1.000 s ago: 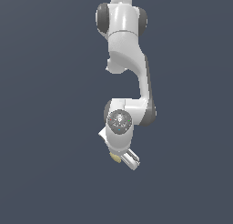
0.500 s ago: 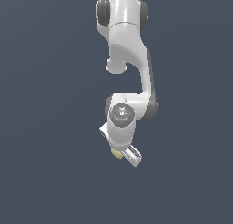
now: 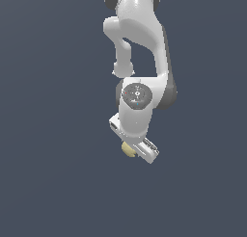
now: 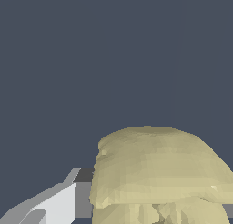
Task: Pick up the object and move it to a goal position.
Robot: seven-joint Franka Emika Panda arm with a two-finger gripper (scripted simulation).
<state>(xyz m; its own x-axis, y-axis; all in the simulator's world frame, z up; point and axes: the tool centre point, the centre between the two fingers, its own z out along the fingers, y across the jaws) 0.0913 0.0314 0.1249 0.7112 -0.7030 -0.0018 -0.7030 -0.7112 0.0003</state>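
Plain dark grey-blue background was all that could be seen around the arm, no table edge or goal marker made out anywhere. Just below the middle of the exterior view, the object [image 3: 128, 149] was tucked against the white hand [image 3: 140, 151], and it filled the lower right of the wrist view, pressed up beside one finger [image 4: 54, 205]. Whether the hand was actually clamped on it couldn't be told. It was judged stiff, light and lumpy, so the flatter flanks were probably best gripped, not the bumps.
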